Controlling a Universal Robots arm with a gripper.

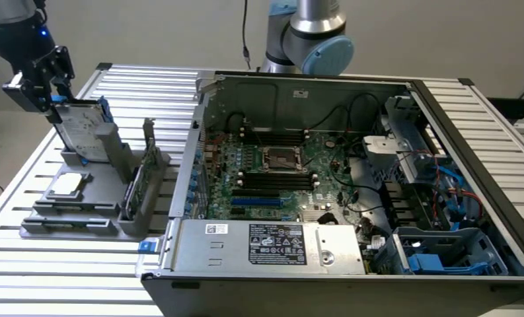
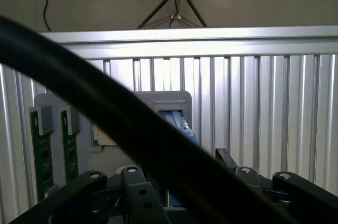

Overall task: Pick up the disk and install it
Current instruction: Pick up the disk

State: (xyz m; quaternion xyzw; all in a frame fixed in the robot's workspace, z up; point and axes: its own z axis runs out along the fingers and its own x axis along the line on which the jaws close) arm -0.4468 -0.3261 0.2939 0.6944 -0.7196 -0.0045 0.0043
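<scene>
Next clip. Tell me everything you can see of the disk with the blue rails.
The disk is a flat, silver-grey metal rectangle with a white label on its broad face and blue plastic rails along its edges. It stands on edge, nearly upright, with its lower end slotted into a grey holder on the slatted table, at the exterior view's left of the open computer case. The open hand sits at its upper end; I cannot tell whether they touch.
</scene>
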